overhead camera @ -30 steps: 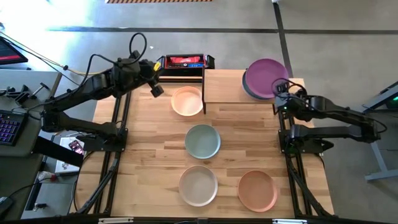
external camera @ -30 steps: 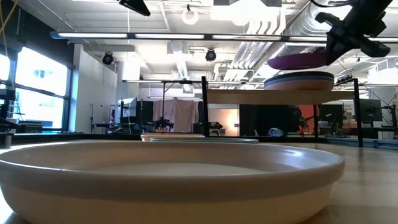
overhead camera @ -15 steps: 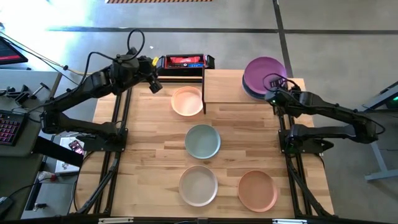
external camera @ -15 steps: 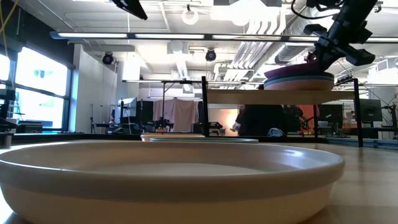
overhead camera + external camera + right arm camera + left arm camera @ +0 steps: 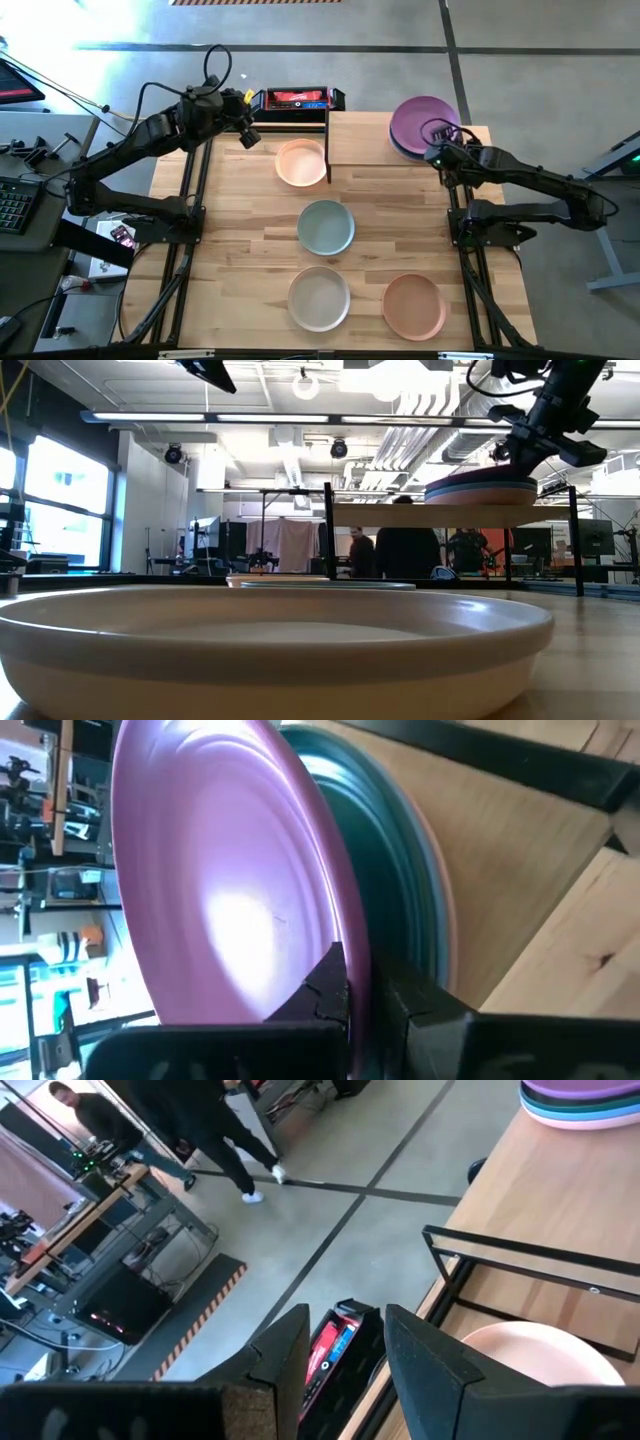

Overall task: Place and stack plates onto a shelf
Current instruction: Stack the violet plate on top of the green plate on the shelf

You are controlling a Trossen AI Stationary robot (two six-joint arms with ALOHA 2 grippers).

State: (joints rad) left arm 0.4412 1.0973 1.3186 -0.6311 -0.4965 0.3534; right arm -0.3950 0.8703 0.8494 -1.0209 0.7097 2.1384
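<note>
Right pincer at the near edge of the plate stack on the shelf, fingers clamped on the rim of the purple plate. Purple plate lying topmost on the stack, at the shelf's right end; teal and pink rims visible beneath it in the right wrist view. Shelf board raised on thin black legs at the far side of the bench.

Left pincer up in the air over the far left corner of the bench, fingers parted, nothing between them. Just beyond, a black tray with a red packet, off the far edge of the bench.

Peach plate on the bench, just beside the shelf's left legs. Pale teal plate near the middle of the bench. Off-white plate and orange plate side by side at the near edge, apart from each other. Off-white plate filling the foreground in the low view.

People standing in the room behind the shelf.
</note>
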